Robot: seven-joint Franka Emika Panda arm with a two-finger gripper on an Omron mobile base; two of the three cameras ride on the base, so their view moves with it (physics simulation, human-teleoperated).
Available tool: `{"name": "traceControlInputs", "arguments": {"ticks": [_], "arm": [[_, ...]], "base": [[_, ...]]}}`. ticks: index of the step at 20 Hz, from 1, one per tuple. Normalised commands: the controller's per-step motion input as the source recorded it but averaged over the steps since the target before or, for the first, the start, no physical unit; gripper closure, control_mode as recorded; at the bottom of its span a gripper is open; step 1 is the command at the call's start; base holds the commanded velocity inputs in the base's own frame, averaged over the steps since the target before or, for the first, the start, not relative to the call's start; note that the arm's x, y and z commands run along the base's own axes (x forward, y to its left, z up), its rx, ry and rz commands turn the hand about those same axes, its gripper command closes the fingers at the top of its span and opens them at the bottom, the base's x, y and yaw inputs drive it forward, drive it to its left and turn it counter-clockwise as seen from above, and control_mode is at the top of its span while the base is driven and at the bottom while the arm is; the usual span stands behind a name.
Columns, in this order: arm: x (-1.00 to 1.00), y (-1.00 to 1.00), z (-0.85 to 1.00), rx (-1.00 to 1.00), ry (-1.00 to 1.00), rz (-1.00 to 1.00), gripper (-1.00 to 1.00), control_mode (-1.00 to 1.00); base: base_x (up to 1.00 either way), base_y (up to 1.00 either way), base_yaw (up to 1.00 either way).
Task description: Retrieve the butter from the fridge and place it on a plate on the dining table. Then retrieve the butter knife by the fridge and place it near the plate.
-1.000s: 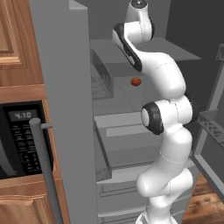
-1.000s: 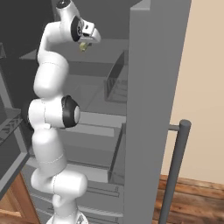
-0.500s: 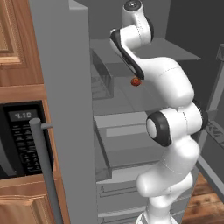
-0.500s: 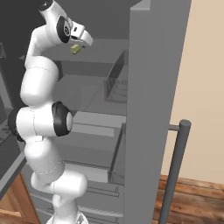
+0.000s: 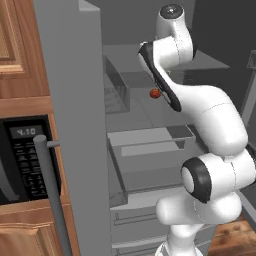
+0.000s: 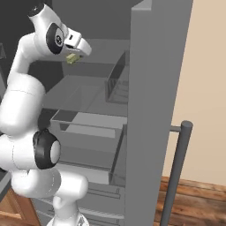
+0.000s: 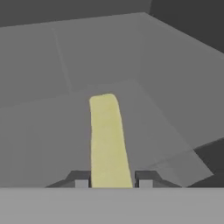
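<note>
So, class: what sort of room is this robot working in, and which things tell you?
Most likely a kitchen: an open grey fridge with shelves and drawers, a black microwave set among wooden cabinets.

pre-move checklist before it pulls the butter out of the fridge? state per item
1. Butter clamped between the gripper fingers: ok, the stick runs straight out from between the tips in the hand view.
2. Butter lifted off the shelf: ok, in the right base view it hangs under the hand, above the shelf.
3. Fridge door open wide enough to exit: ok, both base views show the interior open.
4. Small red item out of the way: cannot tell, it sits close behind the arm's link.
5. Open drawer below the withdrawal path: cannot tell how much room there is.
</note>
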Motion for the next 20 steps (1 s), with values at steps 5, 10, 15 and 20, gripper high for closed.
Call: {"name": "traceControlInputs", "arguments": {"ticks": [5, 10, 15, 20], "arm": [[-1.00, -0.09, -0.10, 0.00, 0.00, 0.03, 1.00, -1.00], [-1.00, -0.02, -0.08, 0.00, 0.00, 0.04, 1.00, -1.00], [-0.98, -0.04, -0.28, 0.00, 0.01, 0.18, 1.00, -1.00], [-1.00, 0.00, -0.32, -0.02, 0.05, 0.31, 1.00, -1.00]], "base": [[0.00, 0.00, 0.00], [0.00, 0.00, 0.00], [0.00, 0.00, 0.00], [0.00, 0.00, 0.00]]}}
